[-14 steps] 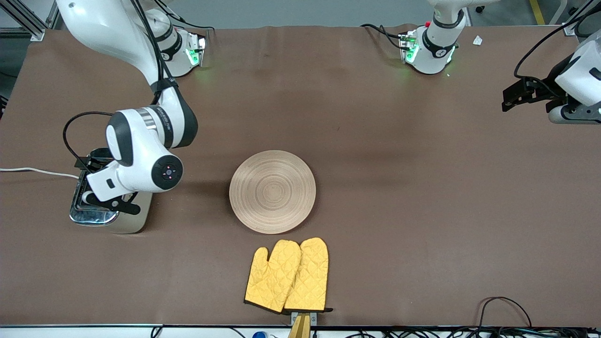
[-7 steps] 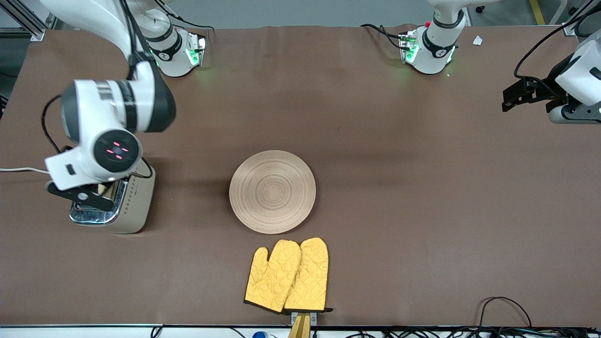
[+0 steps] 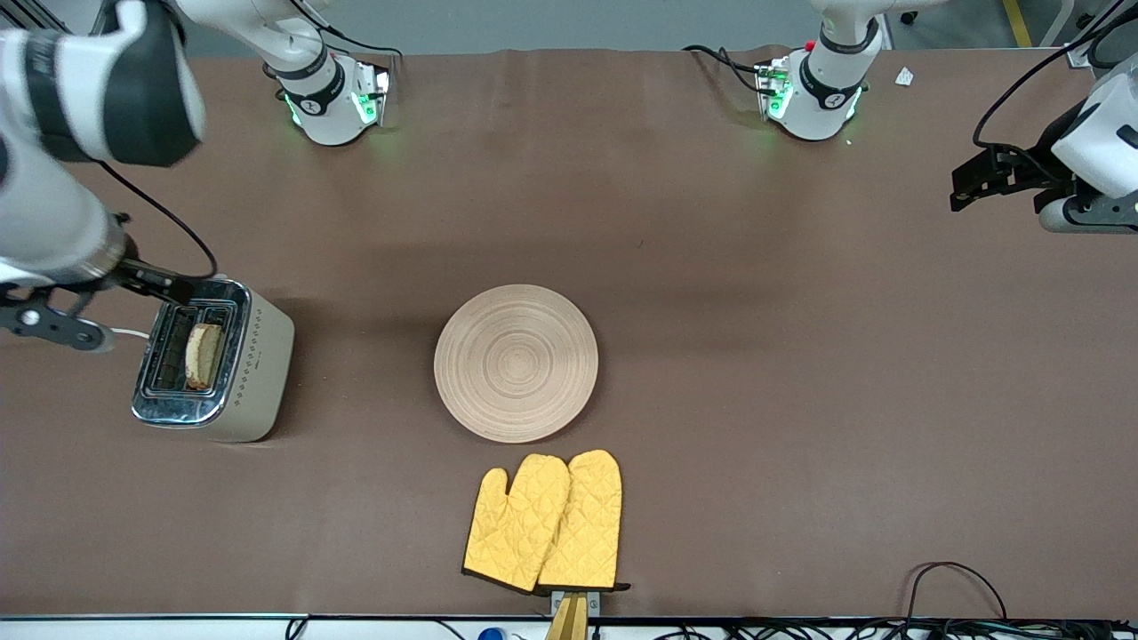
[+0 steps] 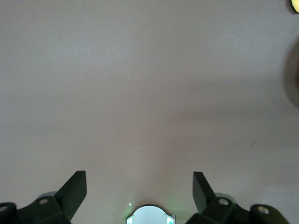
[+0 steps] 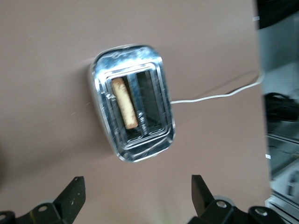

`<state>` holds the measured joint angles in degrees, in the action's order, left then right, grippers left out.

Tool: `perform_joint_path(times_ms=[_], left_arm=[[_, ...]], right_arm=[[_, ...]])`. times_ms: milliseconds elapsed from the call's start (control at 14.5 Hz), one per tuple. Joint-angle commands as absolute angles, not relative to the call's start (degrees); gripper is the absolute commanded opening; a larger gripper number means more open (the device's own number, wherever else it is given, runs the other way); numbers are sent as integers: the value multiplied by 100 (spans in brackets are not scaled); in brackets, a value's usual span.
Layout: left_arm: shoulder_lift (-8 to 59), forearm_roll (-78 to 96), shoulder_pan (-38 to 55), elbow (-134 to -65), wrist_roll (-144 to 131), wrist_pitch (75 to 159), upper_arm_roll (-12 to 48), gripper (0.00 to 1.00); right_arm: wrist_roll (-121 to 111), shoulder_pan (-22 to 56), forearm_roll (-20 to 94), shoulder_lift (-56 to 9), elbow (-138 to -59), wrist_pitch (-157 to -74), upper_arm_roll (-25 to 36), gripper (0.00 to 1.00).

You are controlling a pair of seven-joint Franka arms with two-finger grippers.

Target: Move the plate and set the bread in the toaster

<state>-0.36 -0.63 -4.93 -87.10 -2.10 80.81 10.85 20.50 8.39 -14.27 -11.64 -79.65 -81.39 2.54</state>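
The cream toaster (image 3: 253,378) with a chrome top stands toward the right arm's end of the table. The bread (image 3: 203,354) stands on edge in one of its slots; the right wrist view shows the toaster (image 5: 133,109) and the bread (image 5: 124,102) from above. My right gripper (image 3: 53,327) (image 5: 135,196) is open and empty, raised beside the toaster. The round wooden plate (image 3: 516,363) lies flat at mid-table, bare. My left gripper (image 3: 1080,218) (image 4: 139,191) is open and empty, and waits raised at the left arm's end.
A pair of yellow oven mitts (image 3: 544,520) lies nearer the front camera than the plate. The toaster's white cord (image 5: 219,95) runs off the table's end. The arm bases (image 3: 329,98) (image 3: 813,93) stand along the table's edge farthest from the front camera.
My right gripper has let go of the bread in the toaster slot and risen up and away toward the table's end. The left arm and the plate have not moved.
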Motion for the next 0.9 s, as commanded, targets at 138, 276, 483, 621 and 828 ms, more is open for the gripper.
perform_joint_path(times_ms=[138,276,483,621,828], left_arm=[[-97,-79,-475,-8692,-246,8104,1090,100],[-97,-79,-492,-8692,-246,8104,1160,100],[-114,-79,-492,-8701,-246,8095,1169,100],[-123,-79,-510,-8692,-237,8095,1169,100],[-149,-79,-536,-8692,-220,8095,1169,100]], right_arm=[[425,132,-721,-774,-8147,-8235,193,100],[378,-148,-118,-686,-8165,-8253,211,100],[325,-404,211,-554,-8235,-8235,202,100],[325,-422,220,-440,-8366,-8270,202,100],[325,-413,229,-308,-8578,-8429,202,100]])
